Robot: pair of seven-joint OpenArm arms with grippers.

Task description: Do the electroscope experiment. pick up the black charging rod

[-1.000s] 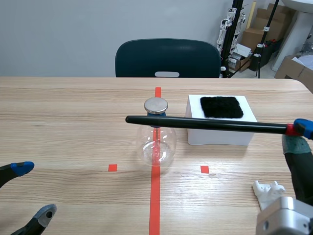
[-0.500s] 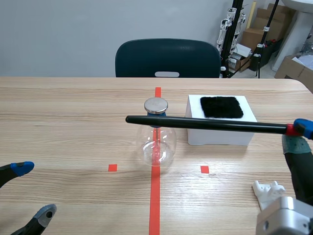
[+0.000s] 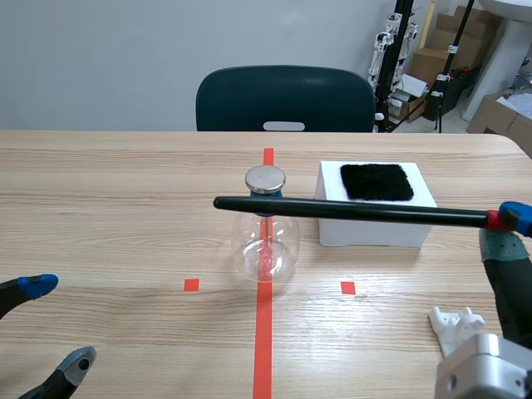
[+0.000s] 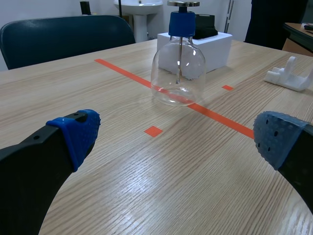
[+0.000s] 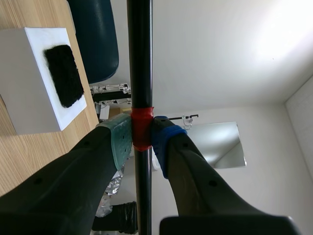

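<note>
My right gripper is shut on the black charging rod at its red band, held level above the table. The rod's free tip reaches left, just below the metal disc of the glass electroscope flask on the red centre line. In the right wrist view the rod runs straight ahead between my pads. My left gripper stands open at the near left, low over the table; in its own view the flask is ahead of its fingers.
A white foam block with a black cloth patch lies right of the flask. A white plastic stand sits near my right arm. A dark chair stands behind the table's far edge.
</note>
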